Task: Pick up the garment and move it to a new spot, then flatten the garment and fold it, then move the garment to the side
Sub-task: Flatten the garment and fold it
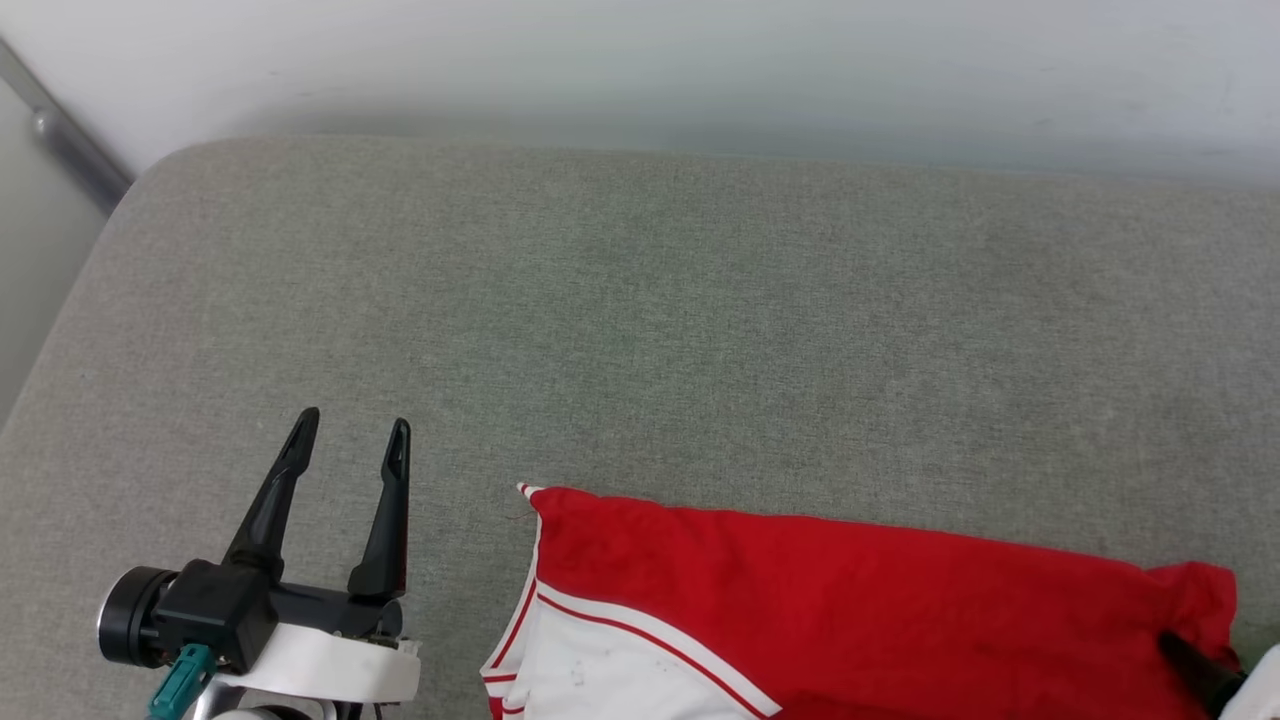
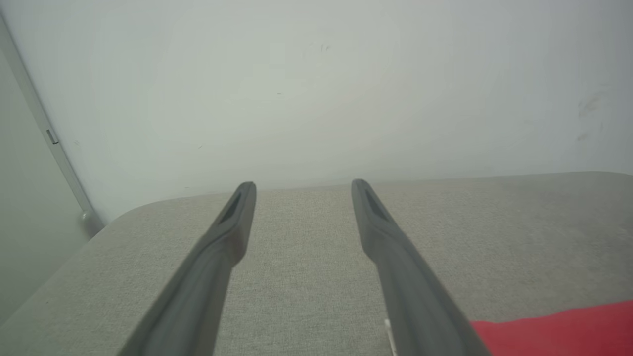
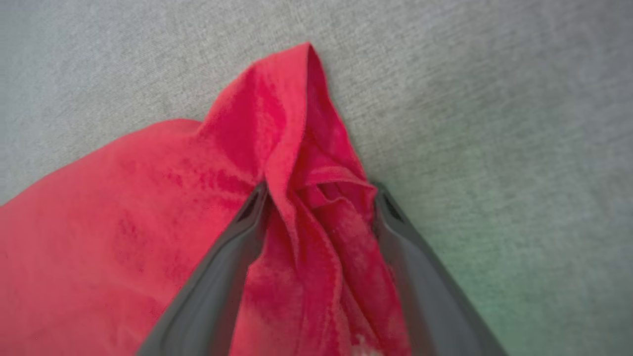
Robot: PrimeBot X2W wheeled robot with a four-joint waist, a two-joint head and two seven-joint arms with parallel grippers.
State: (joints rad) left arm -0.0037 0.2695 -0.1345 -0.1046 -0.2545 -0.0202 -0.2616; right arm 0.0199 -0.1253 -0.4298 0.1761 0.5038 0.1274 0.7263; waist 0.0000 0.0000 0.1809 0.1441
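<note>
Fabric is bunched towards the near right of the grey woven pad, where the garment, a red jersey T-shirt with a white sleeve edged in red stripes, lies spread along the near side. The left claw hovers beside the sleeve end over bare grey cloth, its fingers wide apart and empty. The right claw sits at the shirt's right-hand corner, fingers spread, with a rumpled red fold rising between them.

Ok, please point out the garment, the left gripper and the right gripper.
garment (image 1: 850,590), head view, on its red body.
left gripper (image 1: 355,422), head view, midway between its fingertips.
right gripper (image 3: 320,190), right wrist view, midway between its fingertips, over bunched cloth.
</note>
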